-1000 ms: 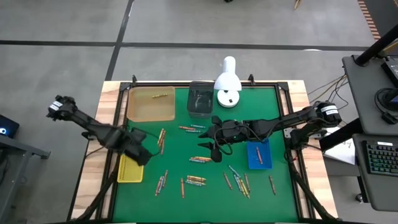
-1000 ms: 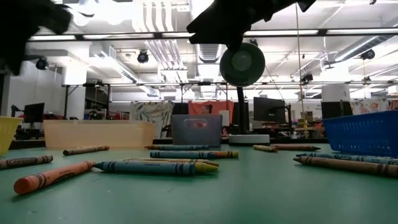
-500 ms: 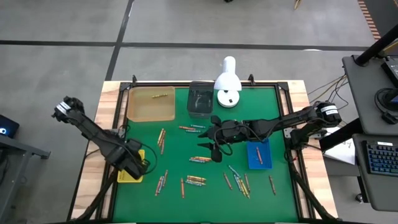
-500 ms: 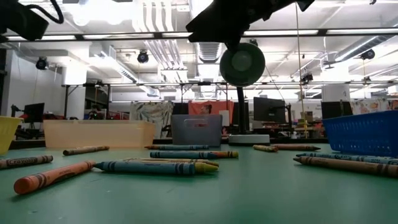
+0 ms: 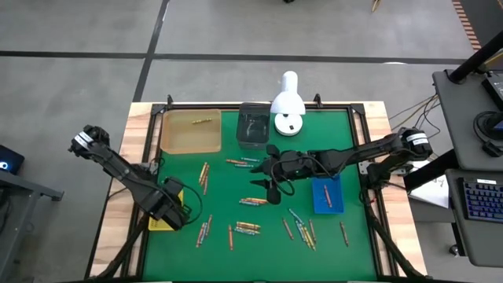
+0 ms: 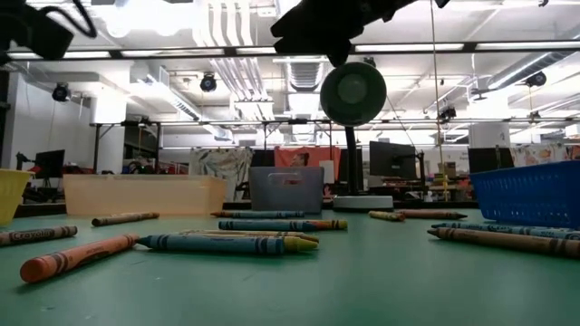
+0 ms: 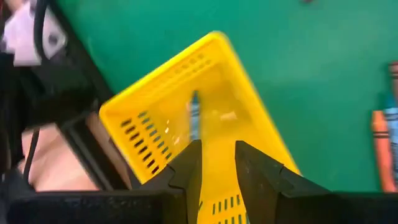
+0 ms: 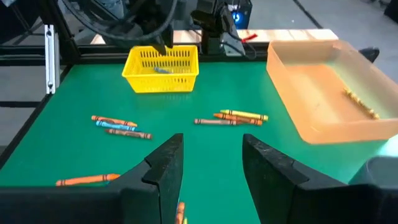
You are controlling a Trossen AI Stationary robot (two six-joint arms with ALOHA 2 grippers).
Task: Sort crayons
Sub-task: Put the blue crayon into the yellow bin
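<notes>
The green table (image 5: pixel 259 149) is strewn with crayons (image 5: pixel 248 226). The yellow basket (image 7: pixel 180 118) is overhung by the left gripper (image 7: pixel 217 163), jaws parted and empty: a drop appears finished, so another crayon must be sought. The right gripper (image 8: pixel 211 163) is held open mid-table.

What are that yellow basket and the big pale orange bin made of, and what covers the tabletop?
The yellow basket looks like moulded plastic: glossy, with rows of slots in its walls. The pale orange bin seems to be translucent plastic, smooth, with rounded corners. The table's green surface looks like a matte mat or felt, even and without shine, though which one is hard to tell. At the edges a wooden tabletop shows, with pale grain.
</notes>
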